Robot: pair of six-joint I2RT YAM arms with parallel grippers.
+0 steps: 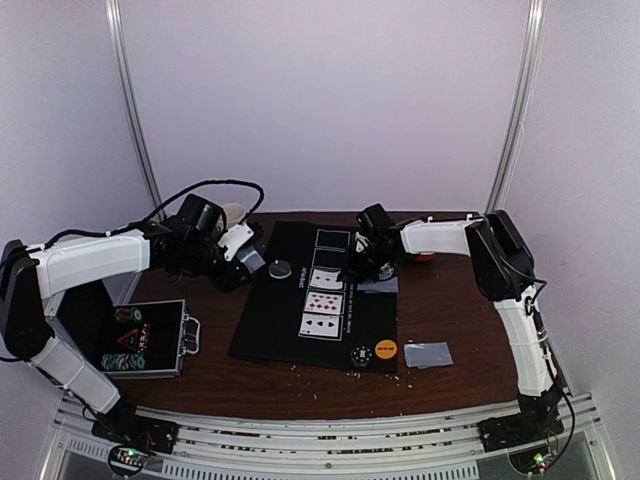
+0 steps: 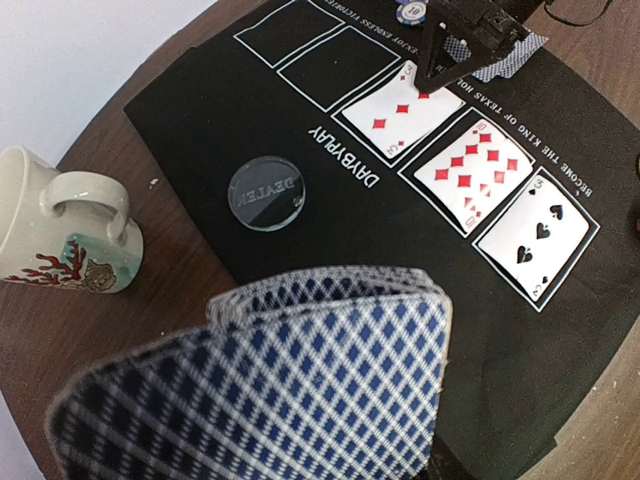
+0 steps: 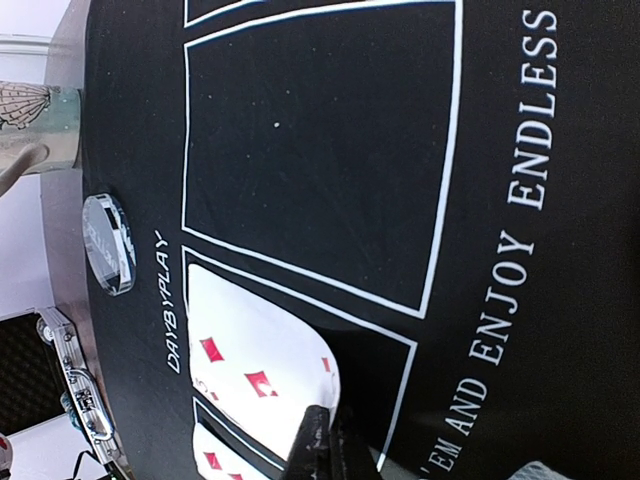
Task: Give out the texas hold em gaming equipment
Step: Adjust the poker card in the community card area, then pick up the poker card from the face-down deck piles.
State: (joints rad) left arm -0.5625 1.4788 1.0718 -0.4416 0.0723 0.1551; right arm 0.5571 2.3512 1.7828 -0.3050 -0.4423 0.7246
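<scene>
To deal, clasps deck [image 2: 300, 380] in half-spread left hand [image 1: 243, 263] at nine o'clock; seats diamond card [image 3: 250, 350] with closed right hand [image 3: 322, 442]

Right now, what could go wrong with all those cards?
The left tool holds a bent stack of cards above the mat; they might spring loose and scatter. The right tool is shut, with its tips at the edge of the diamond card, so moving off could drag that card out of place. The mug stands close beside the mat, so a wide swing on that side might knock it.
</scene>
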